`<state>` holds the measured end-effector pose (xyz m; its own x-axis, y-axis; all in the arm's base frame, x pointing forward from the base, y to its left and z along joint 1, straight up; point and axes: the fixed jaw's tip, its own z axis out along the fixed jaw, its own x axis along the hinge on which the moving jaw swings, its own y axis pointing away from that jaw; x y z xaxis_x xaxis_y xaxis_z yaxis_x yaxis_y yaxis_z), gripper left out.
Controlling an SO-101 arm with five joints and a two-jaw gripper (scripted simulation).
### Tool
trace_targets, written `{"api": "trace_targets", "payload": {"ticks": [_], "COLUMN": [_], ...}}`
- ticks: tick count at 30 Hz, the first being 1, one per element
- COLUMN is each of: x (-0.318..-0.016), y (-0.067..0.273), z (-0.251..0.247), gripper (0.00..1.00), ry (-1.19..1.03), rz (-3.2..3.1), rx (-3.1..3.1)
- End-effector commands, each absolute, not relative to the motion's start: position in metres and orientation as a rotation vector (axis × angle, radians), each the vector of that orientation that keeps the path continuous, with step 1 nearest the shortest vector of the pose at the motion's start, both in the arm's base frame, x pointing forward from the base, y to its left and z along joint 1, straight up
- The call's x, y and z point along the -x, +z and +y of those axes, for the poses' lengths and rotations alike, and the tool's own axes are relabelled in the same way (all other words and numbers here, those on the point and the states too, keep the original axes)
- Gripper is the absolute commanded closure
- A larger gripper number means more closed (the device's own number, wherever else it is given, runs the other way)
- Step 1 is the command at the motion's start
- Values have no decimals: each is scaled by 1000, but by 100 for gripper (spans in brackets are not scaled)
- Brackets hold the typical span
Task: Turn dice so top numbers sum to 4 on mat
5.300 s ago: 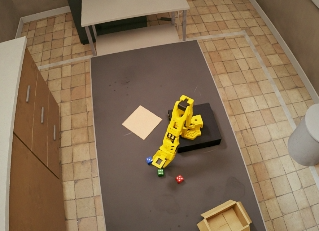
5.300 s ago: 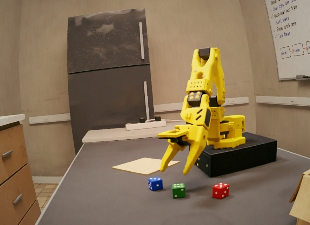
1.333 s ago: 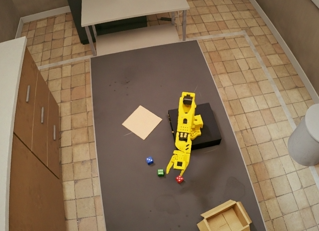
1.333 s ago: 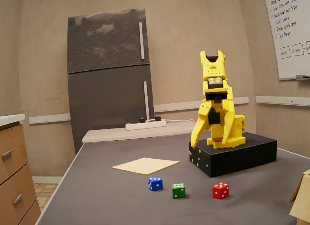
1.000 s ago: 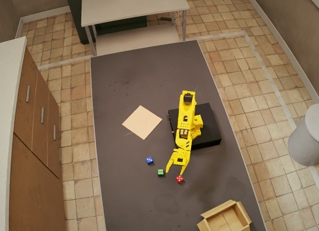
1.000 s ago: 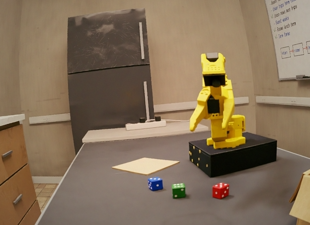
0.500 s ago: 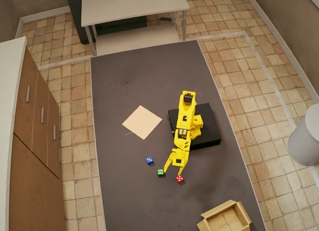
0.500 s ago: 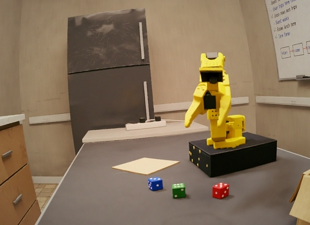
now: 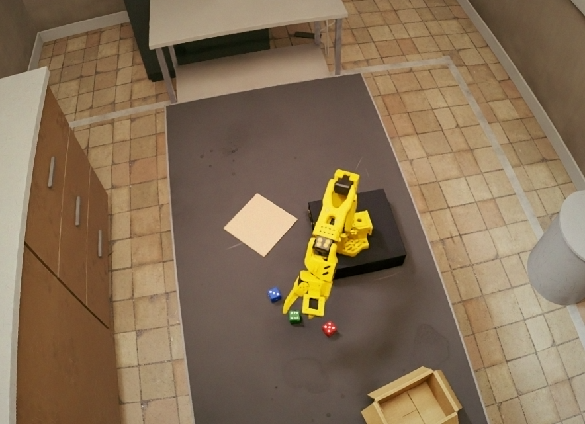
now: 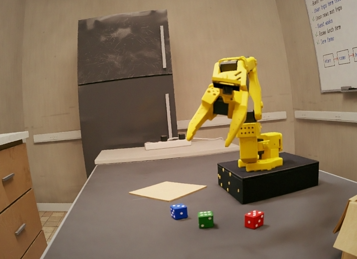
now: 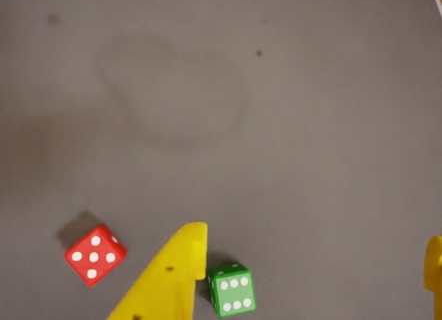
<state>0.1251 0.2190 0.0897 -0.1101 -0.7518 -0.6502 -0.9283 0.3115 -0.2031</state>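
Zero of three dice placed — blue, green and red sit off the mat, nearer the bench's left edge than its right in the top view. Jaws parted, empty. Red 5, green 6 — all turning and placing remains.

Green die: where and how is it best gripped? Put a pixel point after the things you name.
The green die (image 9: 294, 317) (image 10: 205, 219) (image 11: 235, 290) is probably best gripped from straight above, on the two upright faces seen left and right in the wrist view. It sits flat, those faces roughly square to the open gripper's (image 9: 298, 314) (image 10: 208, 142) (image 11: 317, 253) closing direction.
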Motion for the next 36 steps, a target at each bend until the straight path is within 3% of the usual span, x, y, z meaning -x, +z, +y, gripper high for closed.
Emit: {"api": "trace_targets", "payload": {"ticks": [1,25,36], "x": [-135,-147,-140], "y": [92,95,44], "z": [213,196,187], "gripper": [69,69,69], "ry": [240,127,69], "rz": [1957,2018,2199], "rx": [1591,1730,1885]}}
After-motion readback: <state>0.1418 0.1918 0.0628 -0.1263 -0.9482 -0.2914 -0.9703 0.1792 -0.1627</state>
